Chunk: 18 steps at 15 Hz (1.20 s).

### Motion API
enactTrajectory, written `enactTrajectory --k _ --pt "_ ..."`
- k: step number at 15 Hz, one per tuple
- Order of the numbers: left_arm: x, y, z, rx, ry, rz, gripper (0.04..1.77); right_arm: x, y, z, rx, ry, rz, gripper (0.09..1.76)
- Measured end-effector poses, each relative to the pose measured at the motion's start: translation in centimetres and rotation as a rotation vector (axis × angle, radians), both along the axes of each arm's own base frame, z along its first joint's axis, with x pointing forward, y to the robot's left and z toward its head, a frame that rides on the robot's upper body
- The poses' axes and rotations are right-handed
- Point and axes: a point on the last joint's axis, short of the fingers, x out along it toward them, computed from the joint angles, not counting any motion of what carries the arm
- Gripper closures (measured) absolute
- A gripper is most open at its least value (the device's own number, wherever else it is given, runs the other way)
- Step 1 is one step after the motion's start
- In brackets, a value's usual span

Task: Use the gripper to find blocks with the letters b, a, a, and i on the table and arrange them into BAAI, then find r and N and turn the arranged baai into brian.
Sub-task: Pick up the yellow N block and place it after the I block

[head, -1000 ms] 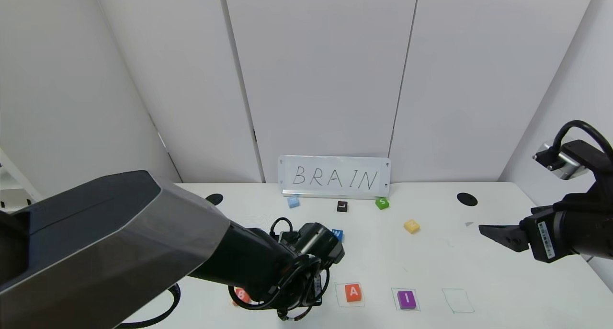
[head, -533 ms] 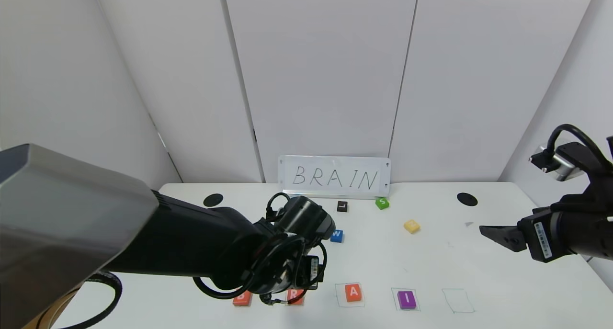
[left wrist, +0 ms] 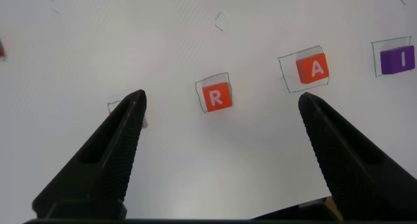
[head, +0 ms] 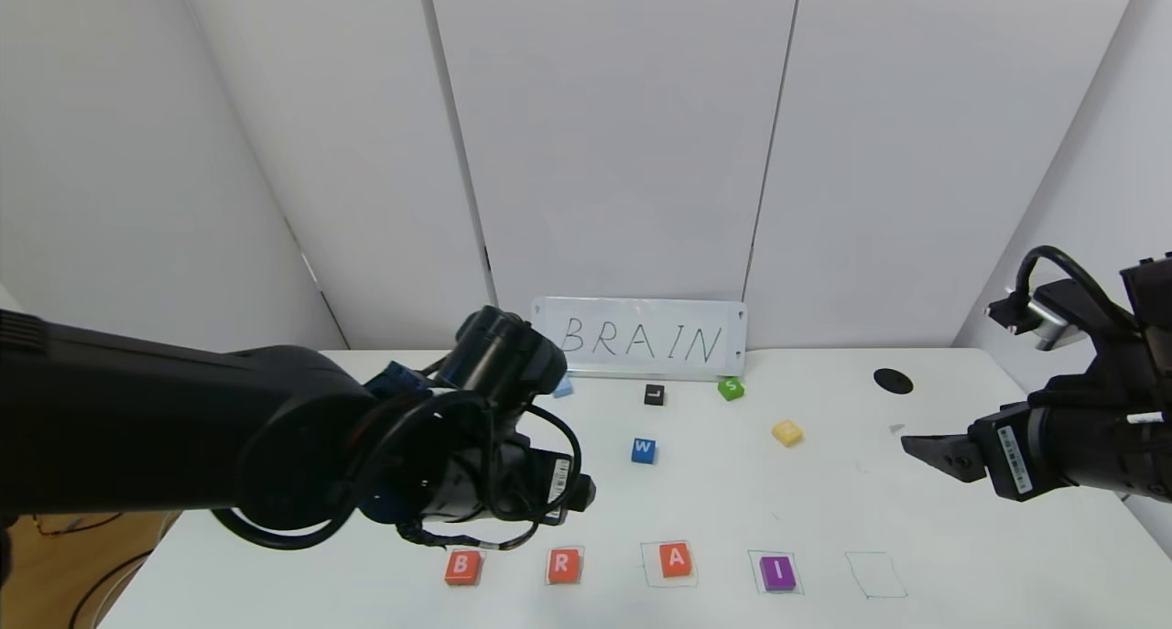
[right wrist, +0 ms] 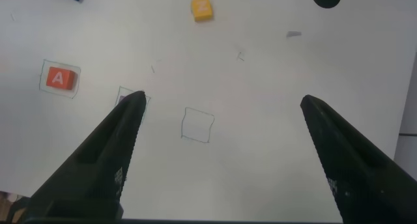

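Up and away goes the left gripper (head: 572, 496) — a second ago it sat low over the near row, hiding the second slot, and now it hovers clear above the table (head: 916, 519) with its jaws spread wide and nothing between them. That lift uncovers the r (head: 563, 565), lying flat in its pen-drawn square; the left wrist view confirms it, the r (left wrist: 216, 96) sitting squarely in its outline between the two spread fingers. So the near row now reads B (head: 462, 567), r, A (head: 676, 559), I (head: 777, 572), left to right, and beyond the I one outlined square (head: 876, 575) is bare — my read is that this last slot is waiting for the N. Only one A shows in the row; the second A is not visible anywhere in these views. Over on the right, the right gripper (head: 925, 448) has edged a little inward, hovering above the table's right side with its jaws wide apart and empty, the bare square (right wrist: 197, 125) framed right beneath it. Farther back, the yellow N (head: 786, 432) lies loose mid-table, well apart from the row — likely the next pick, and the right arm looks better placed for it. Near it sits the blue W block (head: 644, 450), then the black L block (head: 654, 394), the green S block (head: 730, 389) and a pale blue block (head: 562, 387), all in front of the BRAIN sign (head: 639, 338) against the wall.
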Motion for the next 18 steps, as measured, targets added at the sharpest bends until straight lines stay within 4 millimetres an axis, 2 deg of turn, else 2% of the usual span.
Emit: enactTrajectory --k 4,10,13,18 --pt "-0.6 3.5 1.9 0.055 -0.040 -0.046 0.13 0.6 0.8 -0.6 0.035 0.033 -0.018 0.14" --pt "-1.1 8.2 4.1 0.044 -0.095 -0.104 0.11 3.4 1.7 -1.4 0.002 0.072 0.033 0.14" --pt "-1.7 9.2 4.9 0.023 -0.117 -0.114 0.11 5.4 1.8 -1.7 0.003 0.086 0.070 0.14" --pt "-1.8 10.2 5.0 0.051 -0.130 -0.112 0.10 9.1 0.1 -2.8 -0.050 0.109 0.151 0.14"
